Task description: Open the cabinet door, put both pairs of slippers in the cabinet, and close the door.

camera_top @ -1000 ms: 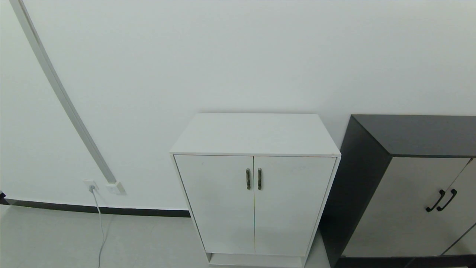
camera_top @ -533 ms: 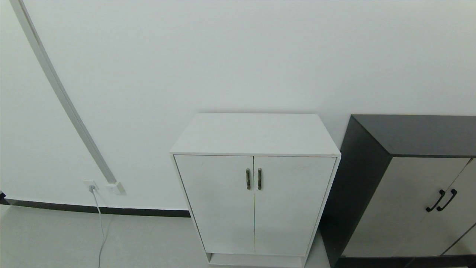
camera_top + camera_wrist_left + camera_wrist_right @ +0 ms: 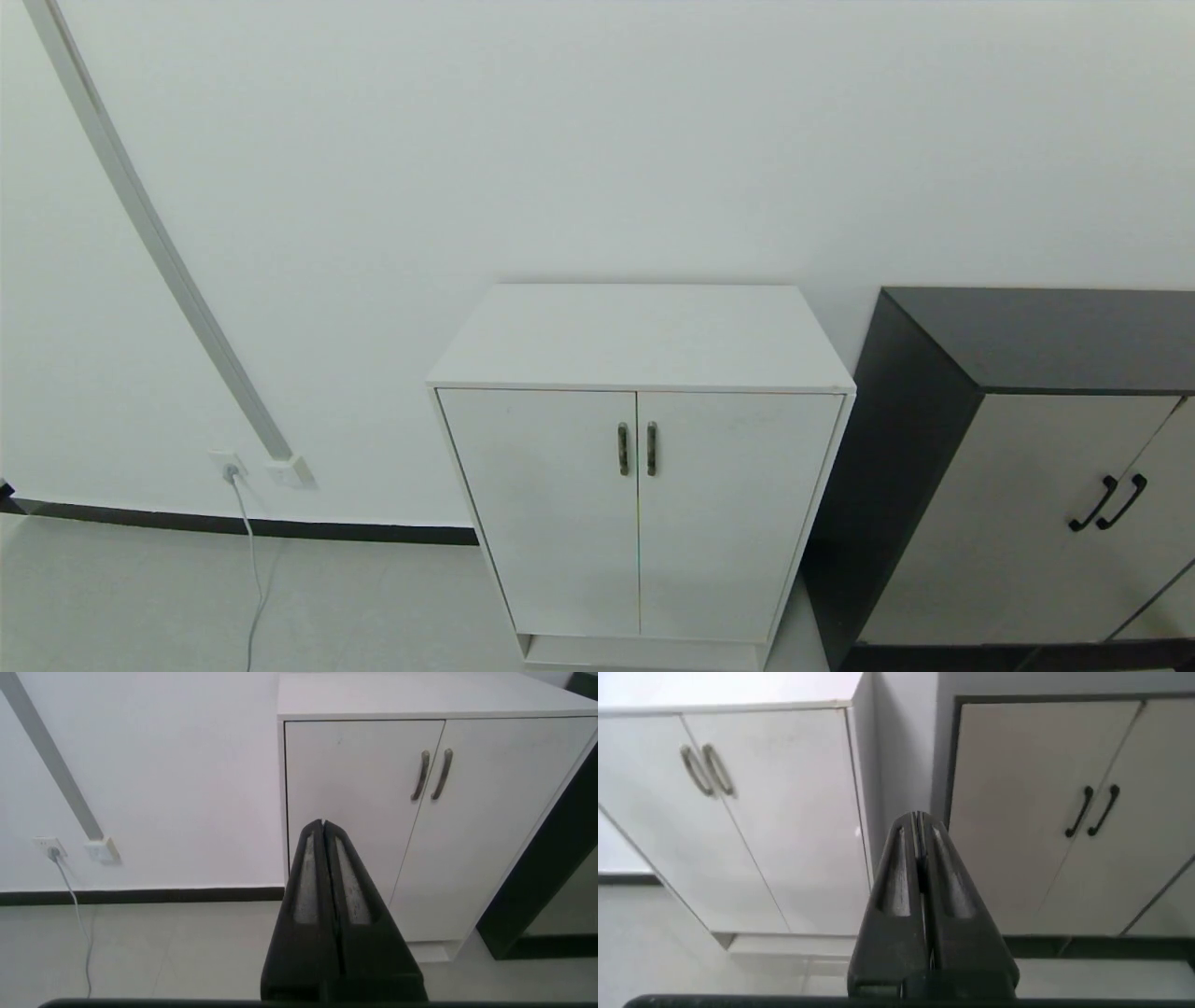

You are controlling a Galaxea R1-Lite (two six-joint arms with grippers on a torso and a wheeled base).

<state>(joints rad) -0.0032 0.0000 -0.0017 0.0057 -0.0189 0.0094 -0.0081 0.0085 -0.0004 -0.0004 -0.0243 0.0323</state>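
A white two-door cabinet [image 3: 640, 485] stands against the wall, both doors shut, with two dark vertical handles [image 3: 637, 449] side by side at the middle seam. In the left wrist view my left gripper [image 3: 323, 826] is shut with nothing in it, held well back from the cabinet [image 3: 374, 793] and its handles [image 3: 432, 774]. In the right wrist view my right gripper [image 3: 920, 818] is also shut and holds nothing, away from the white cabinet [image 3: 775, 812] and its handles [image 3: 706, 770].
A black cabinet [image 3: 1008, 448] with pale doors and black handles [image 3: 1108, 502] stands close on the right of the white one. On the left, a wall socket [image 3: 227, 464] has a grey cable [image 3: 254, 579] trailing over the grey floor. A slanted wall conduit [image 3: 149, 233] ends near it.
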